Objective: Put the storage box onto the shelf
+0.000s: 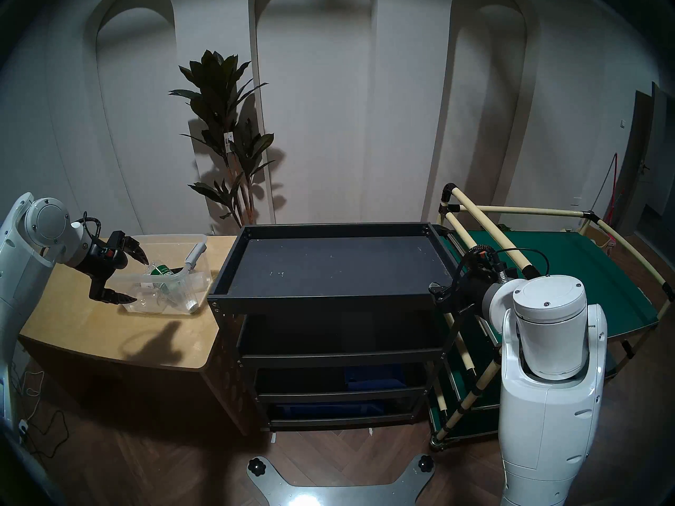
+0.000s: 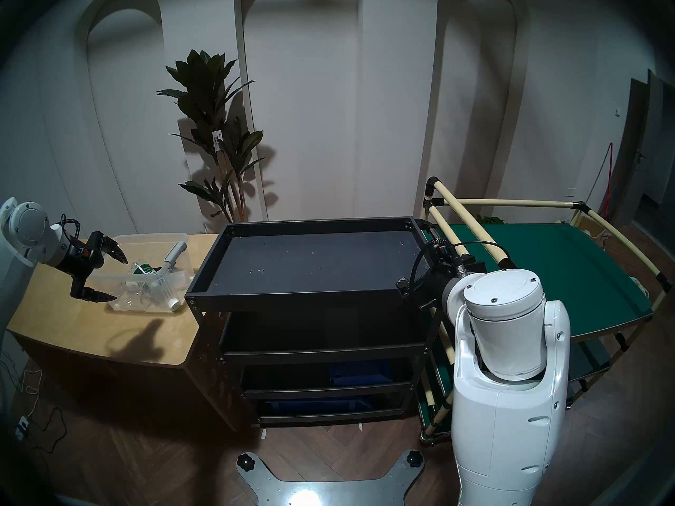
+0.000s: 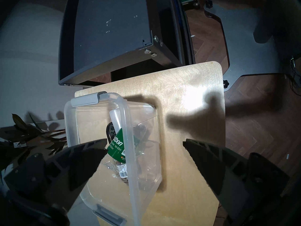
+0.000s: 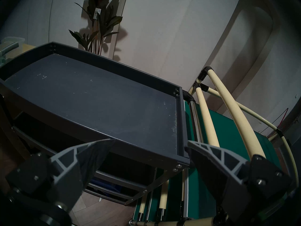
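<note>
The clear storage box (image 1: 166, 280) (image 2: 146, 279) stands on the light wooden table, left of the shelf, with a green-labelled bottle (image 3: 119, 144) and other clear bottles lying inside. Grey clip handles (image 3: 86, 100) sit at its short ends. My left gripper (image 1: 132, 277) (image 2: 115, 278) (image 3: 145, 143) is open and straddles the box's near long wall: one finger is over the inside, the other outside above the table, touching nothing. The black shelf (image 1: 321, 302) (image 2: 292, 300) has a bare tray top. My right gripper (image 4: 150, 141) hangs open and empty at the shelf's right front corner (image 4: 182, 162).
The wooden table (image 1: 91, 322) butts against the shelf's left side. A green-decked cart with cream tubes (image 1: 548, 268) stands at the right. A potted plant (image 1: 226, 129) is behind. Dark blue bins (image 1: 372, 379) fill the lower tiers. The robot's base plate (image 1: 339, 487) lies on the floor.
</note>
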